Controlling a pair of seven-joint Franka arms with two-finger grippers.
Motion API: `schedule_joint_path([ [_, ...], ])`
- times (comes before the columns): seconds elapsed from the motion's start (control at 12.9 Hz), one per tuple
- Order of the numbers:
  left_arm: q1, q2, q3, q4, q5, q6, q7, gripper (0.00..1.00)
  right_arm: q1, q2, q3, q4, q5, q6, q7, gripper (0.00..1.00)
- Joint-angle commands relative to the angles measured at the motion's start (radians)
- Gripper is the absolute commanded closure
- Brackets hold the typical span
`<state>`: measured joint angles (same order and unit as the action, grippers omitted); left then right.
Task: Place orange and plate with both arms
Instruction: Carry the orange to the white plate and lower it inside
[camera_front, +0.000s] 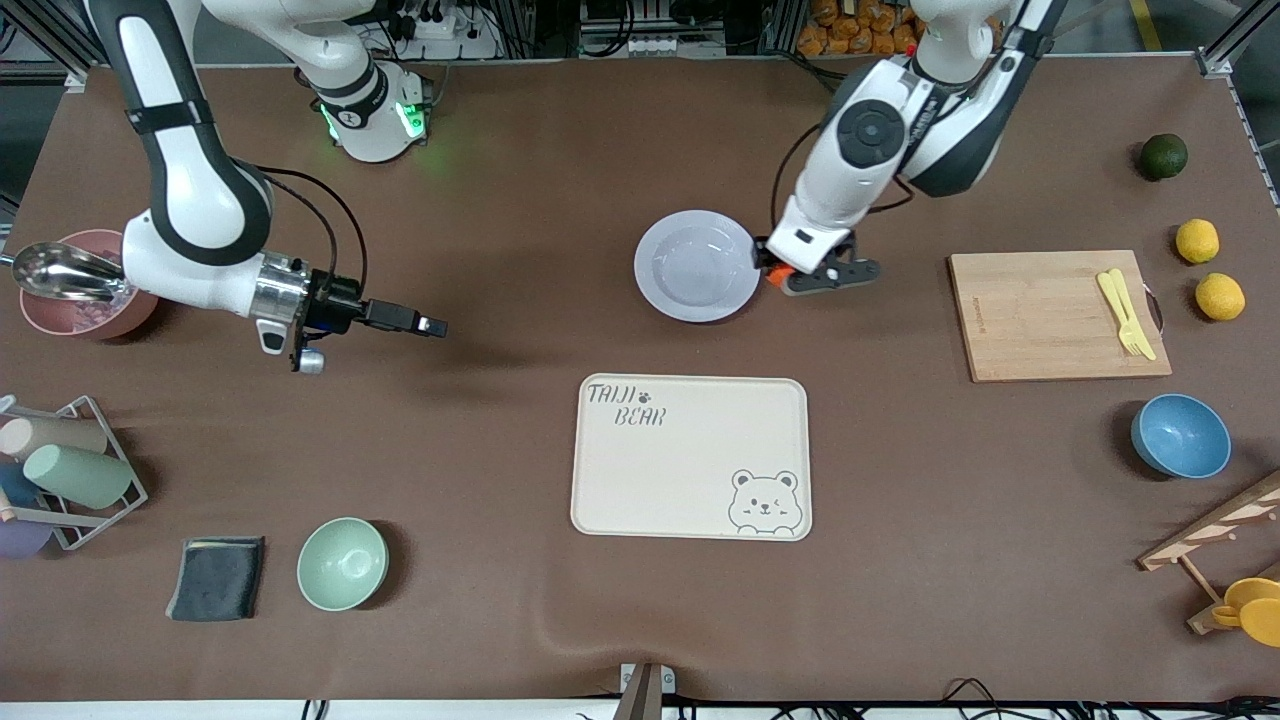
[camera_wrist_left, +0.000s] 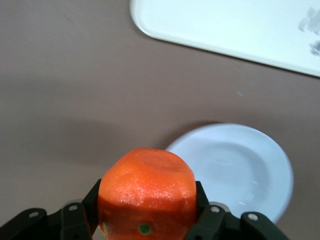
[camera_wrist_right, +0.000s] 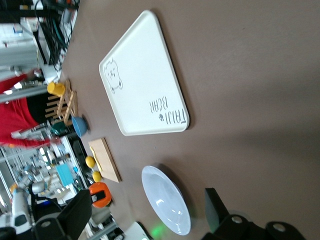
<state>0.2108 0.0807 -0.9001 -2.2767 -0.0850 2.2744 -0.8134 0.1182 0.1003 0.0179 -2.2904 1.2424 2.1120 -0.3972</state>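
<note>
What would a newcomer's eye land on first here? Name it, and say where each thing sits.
The bright orange stands out first, clamped in the left gripper right beside the white plate at mid-table. Next comes the cream bear-printed tray, nearer the front camera than the plate. The right gripper hangs with jaws open over bare table toward the right arm's end.

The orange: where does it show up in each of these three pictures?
Front view: orange in the left hand, beside the white plate.
Left wrist view: orange between the fingers, close up.
Right wrist view: orange, small, past the plate.
Shared landmark: the bear-printed tray.
</note>
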Motion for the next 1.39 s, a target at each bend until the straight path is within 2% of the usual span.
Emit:
schedule_joint_path([
  [0.0, -0.074, 0.137, 0.000, 0.052, 0.034, 0.037, -0.107, 0.98, 0.040, -0.019, -0.007, -0.078, 0.102, 0.014, -0.145, 0.00],
  [0.23, -0.123, 0.233, 0.000, 0.052, 0.144, 0.071, -0.225, 0.98, 0.113, 0.001, -0.007, -0.119, 0.195, 0.095, -0.209, 0.00],
  [0.46, -0.158, 0.324, 0.003, 0.077, 0.260, 0.111, -0.334, 0.98, 0.243, 0.050, -0.007, -0.126, 0.397, 0.207, -0.305, 0.00],
  [0.62, -0.203, 0.408, 0.035, 0.120, 0.371, 0.111, -0.439, 0.98, 0.291, 0.102, -0.007, -0.124, 0.538, 0.210, -0.421, 0.00],
  [0.85, -0.272, 0.493, 0.087, 0.167, 0.497, 0.111, -0.567, 0.95, 0.346, 0.165, -0.007, -0.119, 0.678, 0.209, -0.535, 0.00],
  [0.93, -0.275, 0.496, 0.087, 0.169, 0.502, 0.111, -0.570, 0.75, 0.360, 0.180, -0.007, -0.118, 0.722, 0.207, -0.576, 0.00],
  [1.0, -0.275, 0.495, 0.087, 0.169, 0.501, 0.109, -0.578, 0.16, 0.374, 0.183, -0.007, -0.116, 0.744, 0.209, -0.583, 0.00],
  [1.08, -0.275, 0.492, 0.087, 0.172, 0.502, 0.108, -0.586, 0.00, 0.386, 0.183, -0.007, -0.118, 0.758, 0.209, -0.583, 0.00],
  [1.31, -0.272, 0.470, 0.086, 0.181, 0.502, 0.093, -0.584, 0.00, 0.419, 0.191, -0.007, -0.116, 0.791, 0.209, -0.588, 0.00],
])
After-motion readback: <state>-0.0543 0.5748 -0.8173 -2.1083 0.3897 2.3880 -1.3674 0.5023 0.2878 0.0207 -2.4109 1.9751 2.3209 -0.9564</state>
